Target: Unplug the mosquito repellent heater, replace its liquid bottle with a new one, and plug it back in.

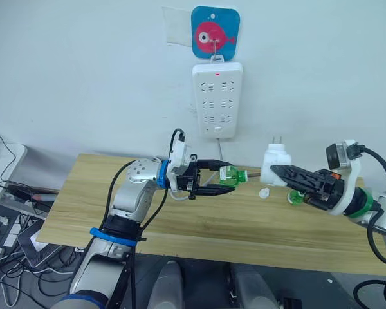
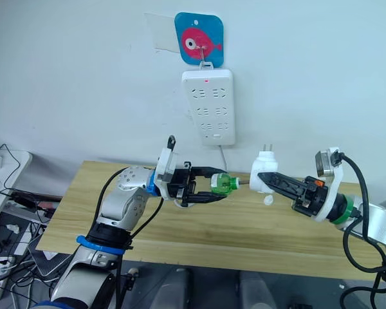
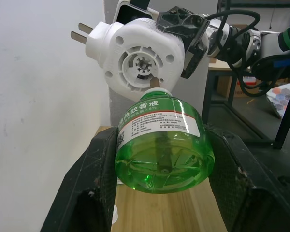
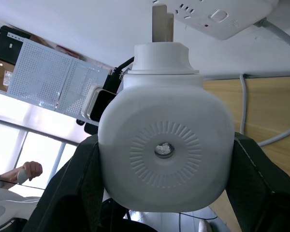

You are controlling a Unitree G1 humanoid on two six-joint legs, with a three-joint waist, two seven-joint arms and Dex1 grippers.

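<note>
Green bottle (image 1: 228, 174) in left pincer (image 1: 213, 178) meets right-held heater (image 1: 276, 165).

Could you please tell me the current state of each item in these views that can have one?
mosquito repellent heater: unplugged, held in right gripper.
green liquid bottle: held in left gripper, wick at heater's opening.
power strip: hanging on wall, red light on.
small white cap: lying on table.

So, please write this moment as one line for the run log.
left pincer: holds green liquid bottle | right pincer: holds small white rounded plastic heater, unplugged | wick at heater's opening
</note>
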